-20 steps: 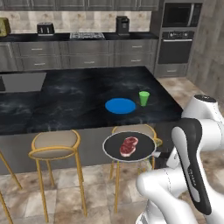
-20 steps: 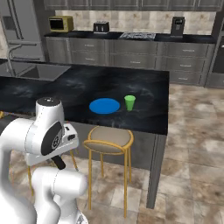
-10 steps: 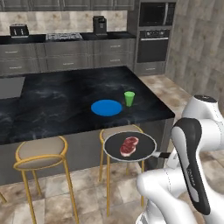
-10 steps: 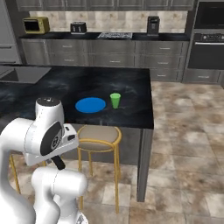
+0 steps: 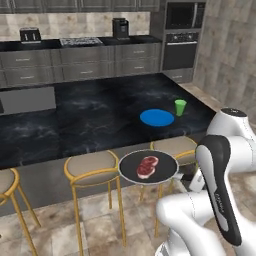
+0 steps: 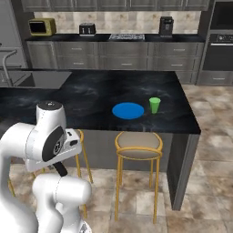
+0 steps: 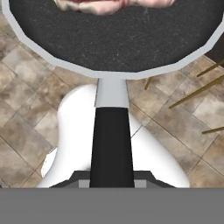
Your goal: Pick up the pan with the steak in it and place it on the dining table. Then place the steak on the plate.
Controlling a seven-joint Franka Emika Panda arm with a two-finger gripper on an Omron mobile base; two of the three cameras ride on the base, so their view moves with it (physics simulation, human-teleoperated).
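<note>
The whole scene is being shifted sideways across both base views, so the base is being driven along the bench (image 5: 100, 115); the pan (image 5: 148, 167) with the steak (image 5: 147, 166) is being carried level above the stools, its handle (image 7: 111, 144) pinched by the hand (image 7: 111, 181); the blue plate (image 5: 157, 118) is being shifted to the right in view.

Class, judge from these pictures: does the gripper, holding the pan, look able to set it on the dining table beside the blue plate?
Probably yes: bare dining table lies beside the plate; stools sit lower.
</note>
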